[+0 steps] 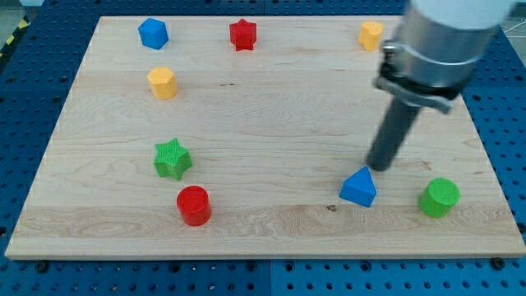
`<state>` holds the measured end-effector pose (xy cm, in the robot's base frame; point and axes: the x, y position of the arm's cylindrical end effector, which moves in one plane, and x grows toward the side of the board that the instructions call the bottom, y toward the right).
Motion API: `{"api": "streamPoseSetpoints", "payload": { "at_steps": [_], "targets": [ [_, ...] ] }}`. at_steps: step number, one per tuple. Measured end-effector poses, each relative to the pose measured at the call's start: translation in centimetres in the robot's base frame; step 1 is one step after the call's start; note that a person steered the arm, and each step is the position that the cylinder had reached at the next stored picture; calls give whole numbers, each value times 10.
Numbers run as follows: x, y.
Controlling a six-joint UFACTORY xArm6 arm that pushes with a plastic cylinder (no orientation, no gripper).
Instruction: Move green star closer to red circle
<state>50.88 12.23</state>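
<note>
The green star (pixel 172 159) lies at the view's lower left on the wooden board. The red circle (pixel 194 205) sits just below and slightly right of it, a small gap apart. My tip (pixel 377 167) is far to the right of both, just above the blue triangle (pixel 359 187), very near it. The rod rises up to the arm's grey body at the view's top right.
A green circle (pixel 439 197) sits at the lower right. A yellow block (pixel 163 83) and a blue block (pixel 153 34) are at the upper left, a red star (pixel 243 34) at top centre, a yellow block (pixel 371 35) at top right.
</note>
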Motion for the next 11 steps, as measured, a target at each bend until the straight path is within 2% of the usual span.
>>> {"api": "streamPoseSetpoints", "payload": {
  "at_steps": [1, 2, 4, 6, 11],
  "targets": [
    [-15, -76],
    [-59, -125],
    [-64, -252],
    [-64, -279],
    [17, -258]
  ]
}}
